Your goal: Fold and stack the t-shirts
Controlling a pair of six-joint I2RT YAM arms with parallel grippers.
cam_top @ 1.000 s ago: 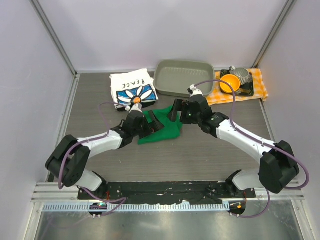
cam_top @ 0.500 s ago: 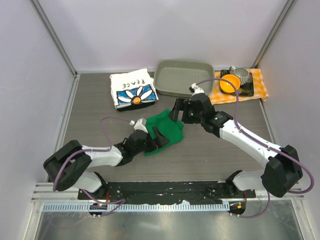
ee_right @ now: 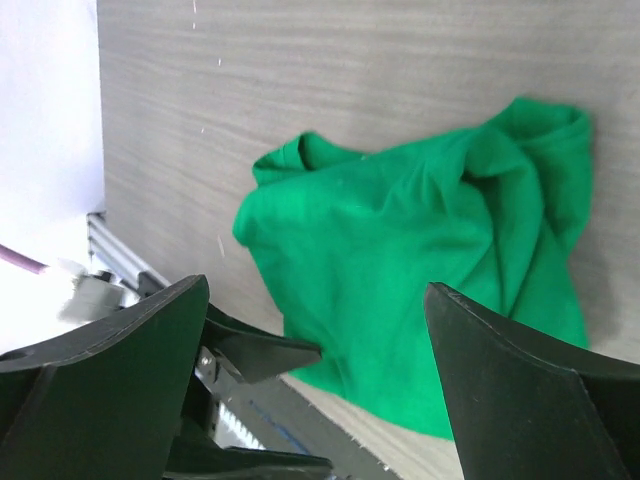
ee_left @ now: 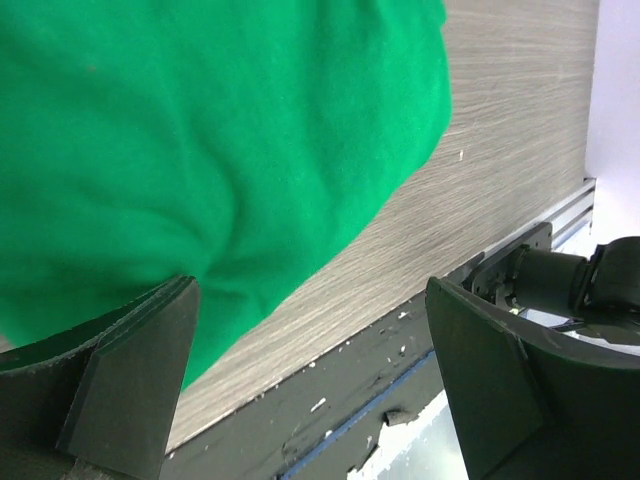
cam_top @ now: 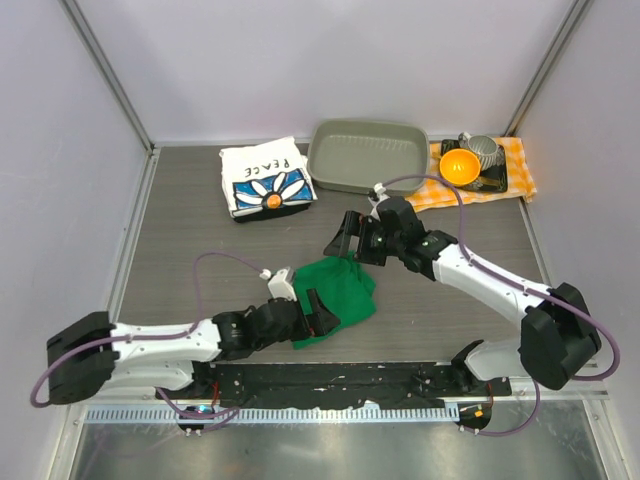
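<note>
A crumpled bright green t-shirt point(cam_top: 338, 288) lies bunched in a loose heap on the grey wood-grain bench point(cam_top: 180, 230), near the middle and towards the near edge. No writing or label on it can be made out.

The left tool point(cam_top: 320, 310) reaches in low from the near left, its two dark fingers spread wide. In the left wrist view one finger point(ee_left: 140, 370) sits at the rim of the green cloth and the other is out over bare bench. It is holding nothing.

The right tool point(cam_top: 350, 240) hangs over the far edge of the green t-shirt, its fingers also wide apart and empty. In the right wrist view the heap shows between them.

At the far left of the bench, well apart from the green one, a white t-shirt point(cam_top: 262, 178) lies folded into a neat rectangle. Black letters spell "PEACE" above a white daisy with an orange centre on a blue ground.

To its right, at the far edge, is a grey tray point(cam_top: 365, 182). Further right, an orange-and-white checked cloth point(cam_top: 520, 180) carries an orange bowl point(cam_top: 459, 166) and a metal cup point(cam_top: 484, 151).
</note>
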